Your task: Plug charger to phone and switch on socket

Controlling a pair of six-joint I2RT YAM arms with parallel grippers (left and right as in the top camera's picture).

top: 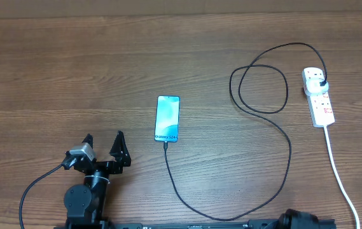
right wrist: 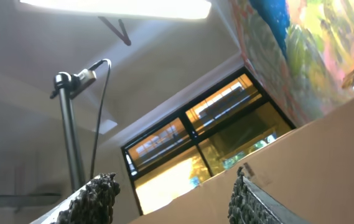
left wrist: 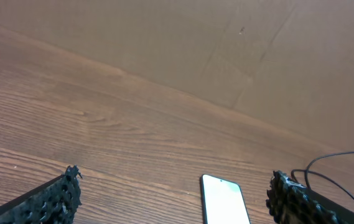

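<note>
One phone [top: 167, 119] lies mid-worktop [top: 72, 63]. One charger [top: 289, 152] runs from its near end to one socket [top: 319, 100] at far right. Left gripper [top: 103, 136]: jaws spread, empty. Right gripper [right wrist: 172, 182]: jaws spread, aimed ceilingward.

Charger [top: 289, 156] runs between phone [top: 168, 118] and socket [top: 319, 97] on the worktop [top: 53, 76].
It leaves the phone's near end, loops right, its white plug on the socket's far end; left hand [top: 104, 135] near left, fingers spread apart.
</note>
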